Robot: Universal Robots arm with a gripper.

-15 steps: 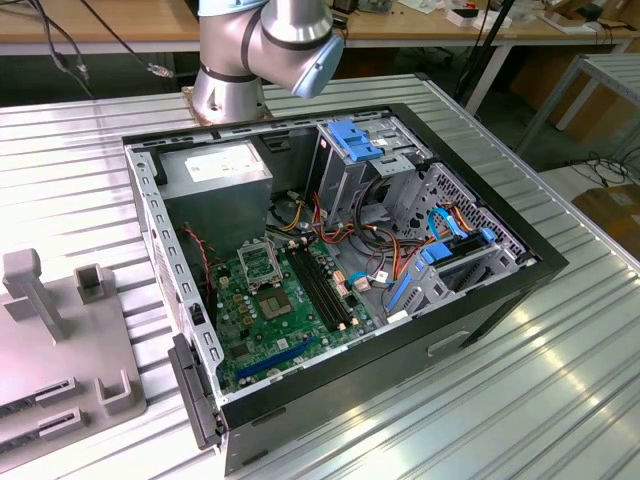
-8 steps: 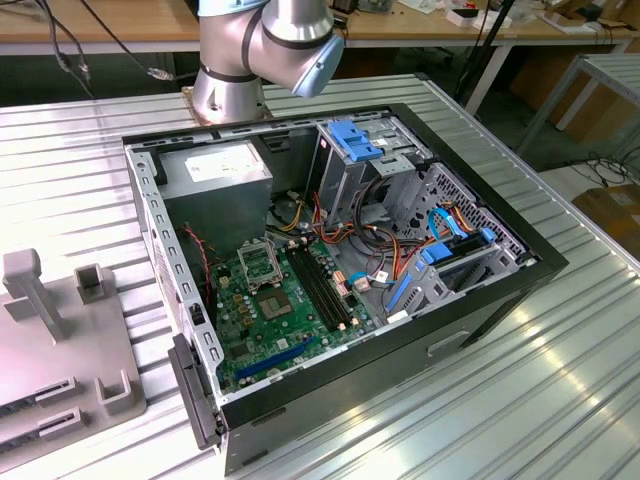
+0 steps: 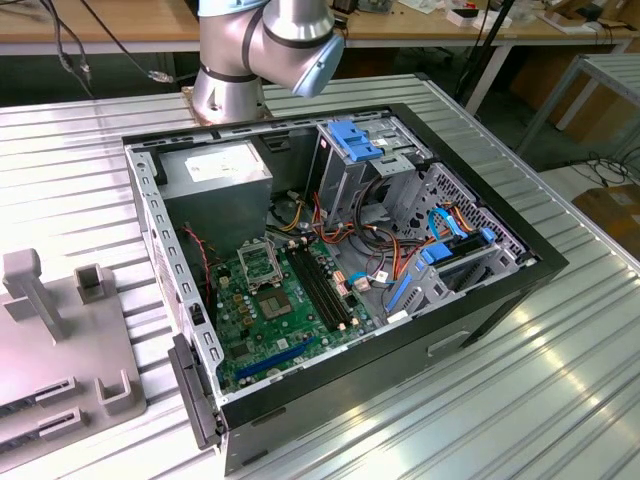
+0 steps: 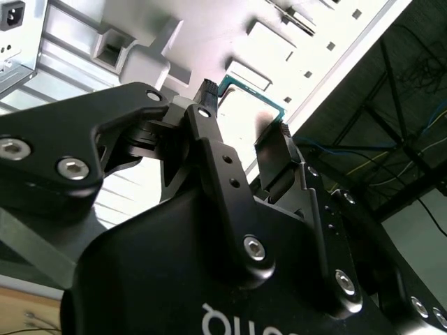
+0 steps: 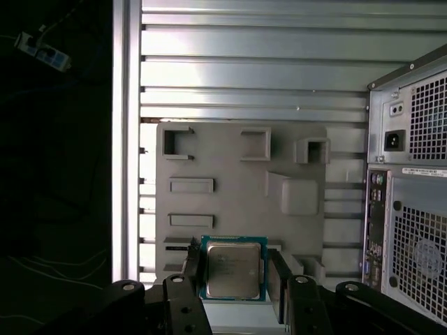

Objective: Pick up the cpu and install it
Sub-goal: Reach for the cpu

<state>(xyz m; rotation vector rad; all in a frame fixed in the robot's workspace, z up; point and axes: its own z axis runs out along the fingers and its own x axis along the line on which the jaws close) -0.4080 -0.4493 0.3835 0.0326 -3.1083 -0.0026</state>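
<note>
The cpu (image 5: pixel 232 269) is a small square chip with a silvery top and a greenish rim. It sits between the two black fingers of my gripper (image 5: pixel 234 262), well above the grey fixture plate (image 5: pixel 237 181). In the second wrist view the cpu (image 4: pixel 253 98) shows edge-on, and the gripper (image 4: pixel 246 110) is shut on its sides. In the exterior view the green motherboard (image 3: pixel 280 310) lies inside the open computer case (image 3: pixel 520 265), with the square metal socket frame (image 3: pixel 258 262) near its far end. My arm (image 3: pixel 265 45) rises behind the case.
The grey fixture plate (image 3: pixel 45 365) with raised posts and slots lies on the ribbed metal table (image 3: pixel 500 400) at the exterior view's left. Inside the case are a power supply (image 3: pixel 215 170), drive cages and cable bundles (image 3: pixel 390 245). The case's rear panel (image 5: pixel 412 209) stands beside the plate.
</note>
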